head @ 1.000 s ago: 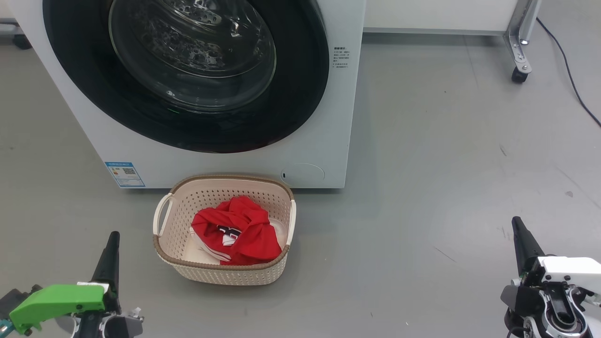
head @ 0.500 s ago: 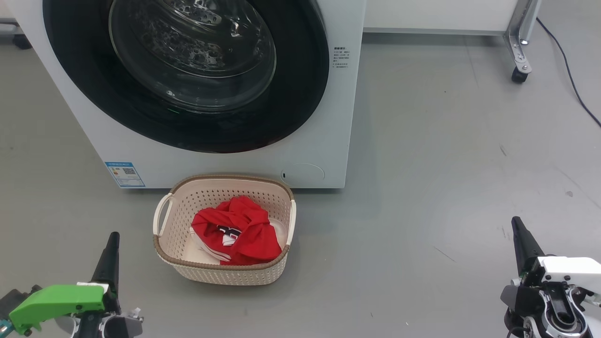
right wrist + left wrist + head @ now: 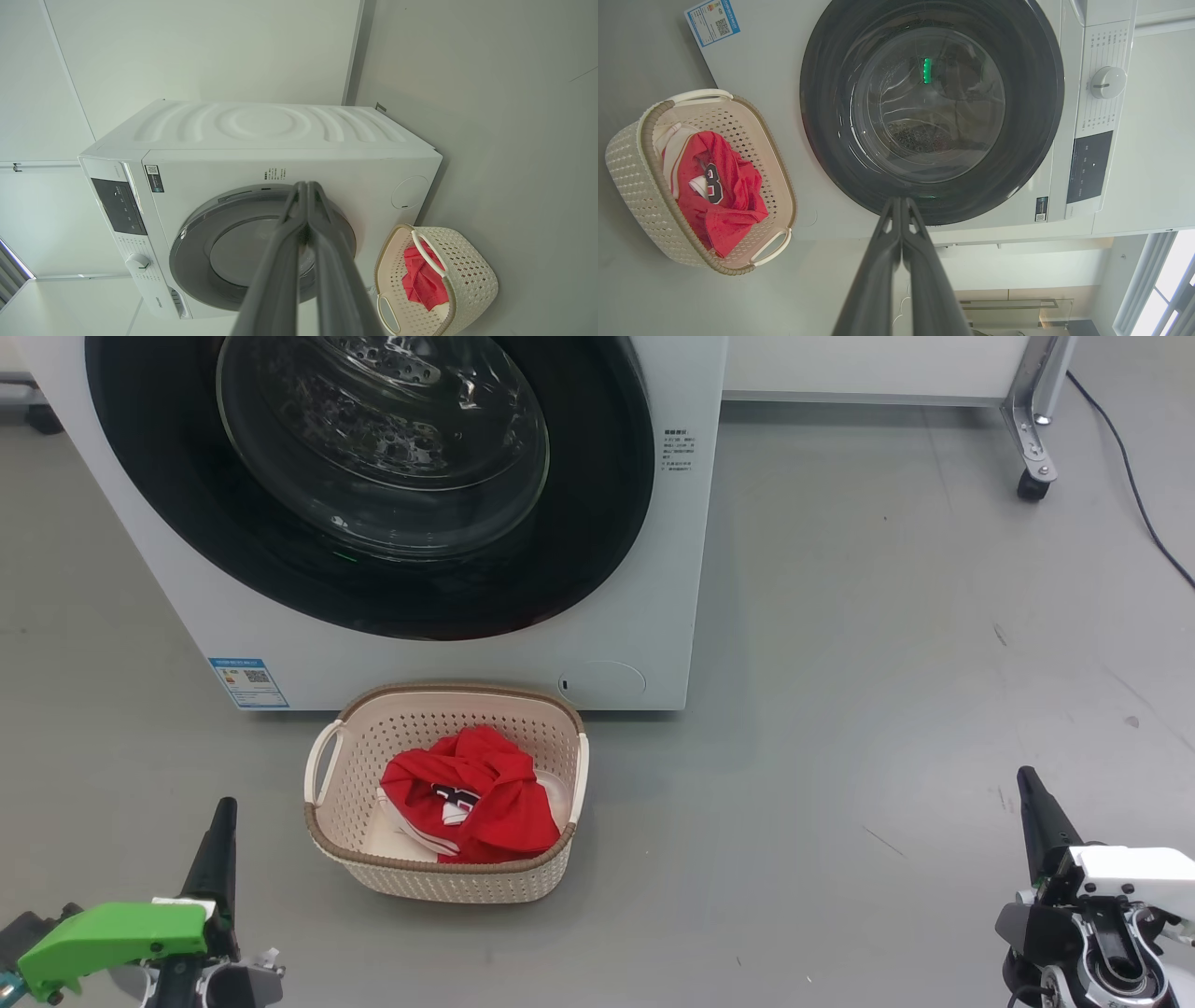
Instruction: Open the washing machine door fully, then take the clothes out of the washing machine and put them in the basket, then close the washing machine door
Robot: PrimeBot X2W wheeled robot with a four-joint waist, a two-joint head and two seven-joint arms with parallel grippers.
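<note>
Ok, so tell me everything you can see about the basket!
The basket is small and cream, looks like plastic, and is a rounded rectangle with walls full of little holes. A brown woven-look band runs round its rim, and a pale loop handle sits at each end. It stands upright on the grey floor, right in front of the washer. Whether it touches the washer I cannot tell. Red clothes with white trim and some black lettering lie crumpled inside it.

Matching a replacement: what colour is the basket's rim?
Brown; the basket shows best in head view.
</note>
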